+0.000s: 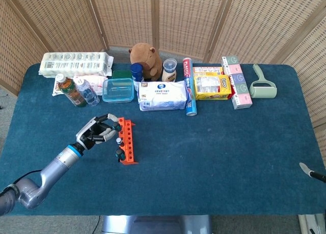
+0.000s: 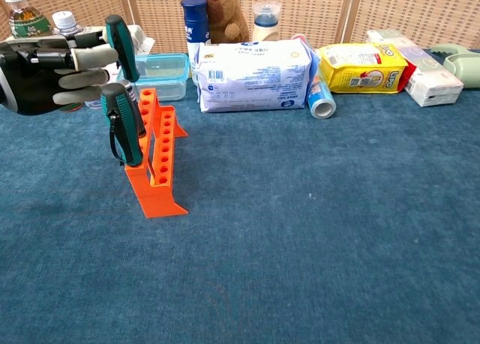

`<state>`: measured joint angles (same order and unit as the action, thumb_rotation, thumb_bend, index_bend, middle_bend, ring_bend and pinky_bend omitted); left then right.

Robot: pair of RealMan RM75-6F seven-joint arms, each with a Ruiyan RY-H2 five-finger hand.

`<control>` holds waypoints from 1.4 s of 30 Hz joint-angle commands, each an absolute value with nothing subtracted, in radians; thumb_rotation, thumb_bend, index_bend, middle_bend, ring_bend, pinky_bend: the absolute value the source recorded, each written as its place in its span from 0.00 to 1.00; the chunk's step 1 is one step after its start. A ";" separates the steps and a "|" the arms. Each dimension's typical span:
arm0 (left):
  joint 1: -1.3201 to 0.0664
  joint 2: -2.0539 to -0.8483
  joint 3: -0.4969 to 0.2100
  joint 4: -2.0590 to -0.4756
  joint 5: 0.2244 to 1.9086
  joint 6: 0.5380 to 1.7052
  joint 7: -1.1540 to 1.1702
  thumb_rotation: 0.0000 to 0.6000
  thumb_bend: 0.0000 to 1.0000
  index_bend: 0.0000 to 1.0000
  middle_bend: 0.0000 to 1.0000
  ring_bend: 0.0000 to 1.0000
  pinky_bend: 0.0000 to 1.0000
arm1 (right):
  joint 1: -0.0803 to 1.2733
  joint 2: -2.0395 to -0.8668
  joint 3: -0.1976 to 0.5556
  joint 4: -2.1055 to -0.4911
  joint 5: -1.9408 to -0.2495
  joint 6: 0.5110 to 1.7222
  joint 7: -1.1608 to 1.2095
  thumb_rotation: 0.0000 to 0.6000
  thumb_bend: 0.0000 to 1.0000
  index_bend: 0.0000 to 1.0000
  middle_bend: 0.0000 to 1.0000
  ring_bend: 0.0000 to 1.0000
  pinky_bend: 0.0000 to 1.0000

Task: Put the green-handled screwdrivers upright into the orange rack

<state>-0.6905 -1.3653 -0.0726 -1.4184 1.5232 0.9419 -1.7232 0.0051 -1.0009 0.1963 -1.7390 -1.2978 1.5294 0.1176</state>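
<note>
While my left hand (image 2: pixel 41 70) holds the second green-and-black-handled screwdriver (image 2: pixel 119 48) upright over the far end of the orange plastic rack with its row of round holes (image 2: pixel 159 160), I judge this to be the insertion step for that tool. The fingers (image 2: pixel 88 58) are curled round the handle from the side, thumb hidden behind it, so I cannot tell how firm the grip is. In the head view the hand (image 1: pixel 98 131) sits just left of the rack (image 1: pixel 128 141), which stands on the blue-carpeted desk (image 2: pixel 315 239). Another green-handled screwdriver (image 2: pixel 121 125) is already seated upright in the rack's near end.

The screwdriver looks light and rigid, with a rubbery ribbed handle that should not slip easily, and a thin steel shaft I can barely make out below the handle. The handle's middle is the sensible hold, leaving the shaft free to find its hole. The rack looks like light plastic on a narrow foot, so I expect a sideways push from the tip could tip or slide it; lowering should be straight down.

My right hand (image 1: pixel 311 172) shows only as a sliver at the desk's right edge, and I cannot tell how its fingers lie.
</note>
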 commanded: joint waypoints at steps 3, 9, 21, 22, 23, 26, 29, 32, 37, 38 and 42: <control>-0.700 -1.375 -0.075 -1.410 1.509 0.919 -1.699 1.00 0.50 0.56 0.96 0.97 0.99 | 0.004 -1.000 0.197 -1.741 -1.298 1.530 0.120 1.00 0.09 0.07 0.06 0.00 0.00; -0.706 -1.378 -0.080 -1.410 1.498 0.908 -1.671 1.00 0.50 0.56 0.96 0.97 0.99 | 0.004 -1.000 0.197 -1.741 -1.298 1.530 0.123 1.00 0.09 0.07 0.06 0.00 0.00; -0.709 -1.384 -0.092 -1.409 1.439 0.854 -1.562 1.00 0.50 0.56 0.96 0.97 0.99 | 0.003 -0.994 0.196 -1.743 -1.302 1.526 0.141 1.00 0.09 0.07 0.06 0.00 0.00; -0.708 -1.386 -0.093 -1.409 1.436 0.851 -1.559 1.00 0.50 0.56 0.96 0.97 0.99 | 0.003 -0.994 0.196 -1.743 -1.302 1.526 0.142 1.00 0.09 0.07 0.06 0.00 0.00; -0.707 -1.388 -0.094 -1.408 1.434 0.849 -1.557 1.00 0.50 0.56 0.96 0.97 0.99 | 0.003 -0.994 0.196 -1.743 -1.302 1.526 0.143 1.00 0.09 0.07 0.06 0.00 0.00; -0.706 -1.391 -0.097 -1.406 1.431 0.844 -1.551 1.00 0.50 0.56 0.96 0.97 0.99 | 0.003 -0.993 0.196 -1.742 -1.302 1.526 0.146 1.00 0.09 0.07 0.06 0.00 0.00; -0.705 -1.392 -0.099 -1.406 1.432 0.838 -1.546 1.00 0.50 0.56 0.96 0.97 0.99 | 0.002 -0.992 0.196 -1.742 -1.303 1.526 0.150 1.00 0.09 0.07 0.06 0.00 0.00; -0.704 -1.392 -0.100 -1.407 1.436 0.835 -1.539 1.00 0.50 0.56 0.96 0.97 0.99 | 0.002 -0.990 0.196 -1.743 -1.304 1.526 0.153 1.00 0.09 0.07 0.06 0.00 0.00; -0.701 -1.394 -0.103 -1.404 1.435 0.834 -1.521 1.00 0.50 0.56 0.96 0.97 0.99 | 0.002 -0.989 0.196 -1.742 -1.304 1.525 0.156 1.00 0.09 0.07 0.06 0.00 0.00; -0.700 -1.395 -0.104 -1.404 1.434 0.833 -1.518 1.00 0.50 0.56 0.96 0.97 0.99 | 0.002 -0.989 0.196 -1.742 -1.304 1.525 0.156 1.00 0.09 0.07 0.06 0.00 0.00; -0.698 -1.396 -0.109 -1.404 1.428 0.828 -1.502 1.00 0.49 0.56 0.96 0.97 0.99 | 0.001 -0.989 0.196 -1.743 -1.304 1.527 0.156 1.00 0.09 0.07 0.06 0.00 0.00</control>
<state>-0.6989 -1.3957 -0.1071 -1.4044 1.4296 0.8300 -1.5050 0.0010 -0.9892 0.1962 -1.7430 -1.3043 1.5271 0.1563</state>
